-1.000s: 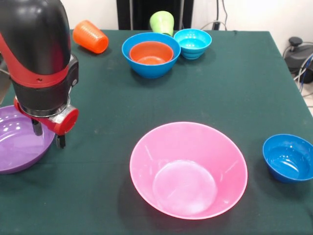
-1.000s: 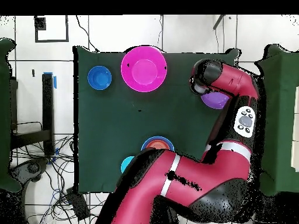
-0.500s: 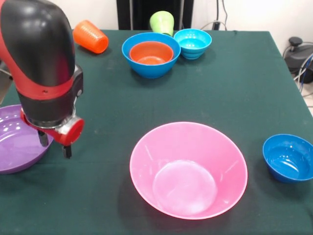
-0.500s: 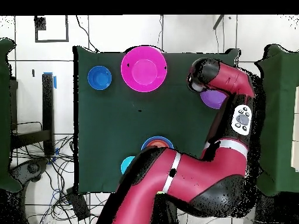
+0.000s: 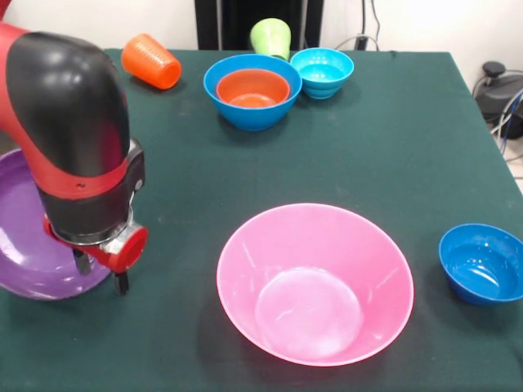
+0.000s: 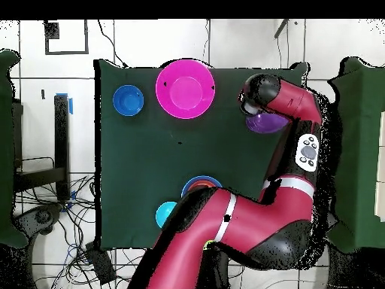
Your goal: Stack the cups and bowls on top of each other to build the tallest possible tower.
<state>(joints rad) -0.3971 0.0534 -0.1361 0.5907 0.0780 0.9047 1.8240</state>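
Observation:
My gripper is open at the right rim of the large purple bowl, one finger inside and one outside; the bowl looks tilted at the table's left edge. In the overhead view the purple bowl shows partly under the arm. The huge pink bowl sits empty at the front centre. The small dark blue bowl is at the right. At the back, the small orange bowl sits inside the medium blue bowl, beside the cyan bowl. The lime green cup and the orange ribbed cup lie at the far edge.
The dark green table has a stretch of bare cloth between the back bowls and the pink bowl. My arm's bulky black and red wrist covers the left side. Cables and a dark object lie off the table's right edge.
My gripper has moved toward the front and right, and the purple bowl has shifted and tipped along with it. Everything else has stayed put.

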